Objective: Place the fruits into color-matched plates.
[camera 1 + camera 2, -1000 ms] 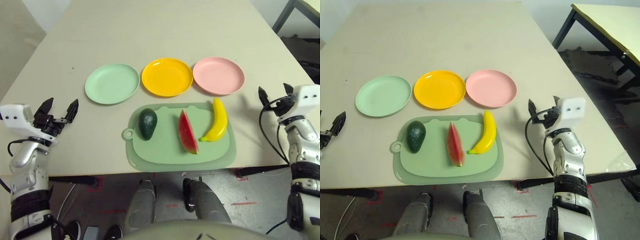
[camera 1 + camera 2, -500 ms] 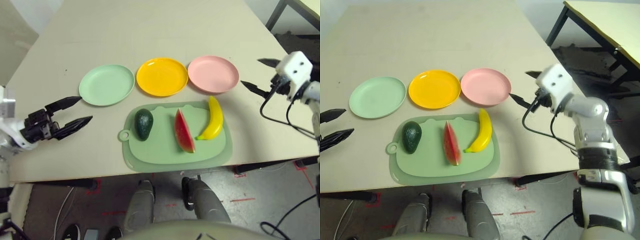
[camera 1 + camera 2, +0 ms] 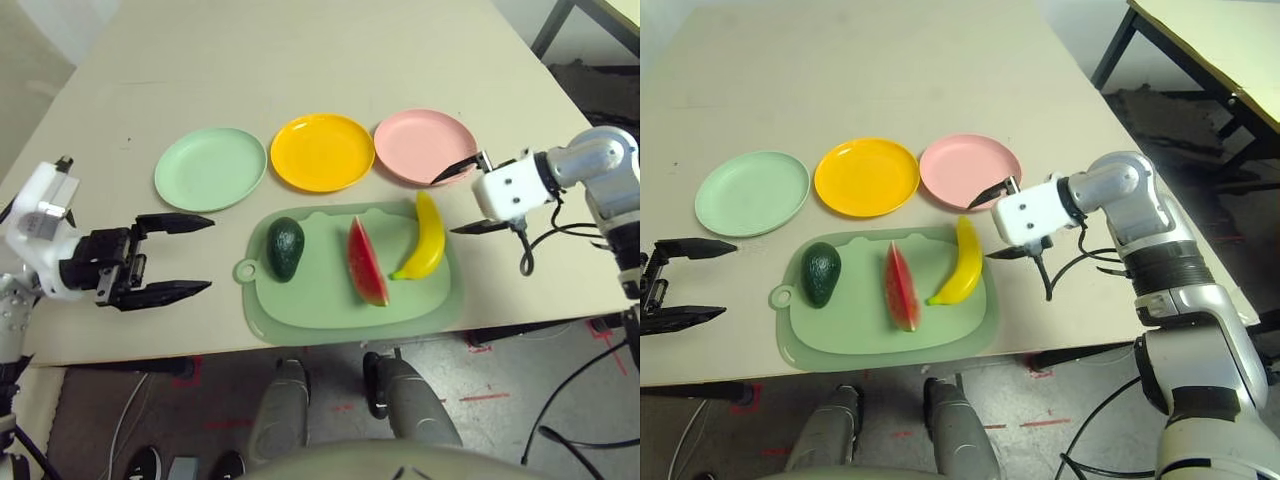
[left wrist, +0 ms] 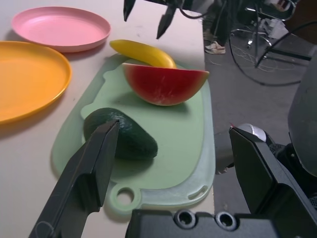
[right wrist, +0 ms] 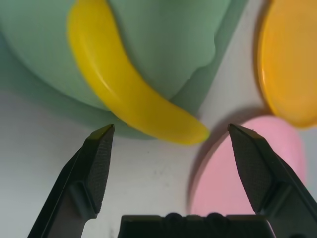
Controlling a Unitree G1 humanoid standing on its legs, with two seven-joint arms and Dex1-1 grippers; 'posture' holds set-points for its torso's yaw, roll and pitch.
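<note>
A dark green avocado (image 3: 285,249), a red watermelon wedge (image 3: 366,262) and a yellow banana (image 3: 426,238) lie side by side on a green cutting board. Behind the board stand three plates in a row: mint green (image 3: 210,168), yellow (image 3: 322,152) and pink (image 3: 425,147), all bare. My left gripper (image 3: 205,255) hovers open left of the board, pointing at the avocado (image 4: 129,136). My right gripper (image 3: 443,206) is open just right of the banana's (image 5: 124,84) far end, near the pink plate's front rim. Neither gripper holds anything.
The cutting board (image 3: 320,300) lies near the table's front edge, its small handle loop toward my left gripper. Bare tabletop (image 3: 300,60) stretches behind the plates. Another table (image 3: 1210,40) stands off to the far right, across a gap of floor.
Both arms have swung inward. The left gripper has come toward the board's left side, and the right gripper has moved from beside the pink plate down to the banana's far end.
</note>
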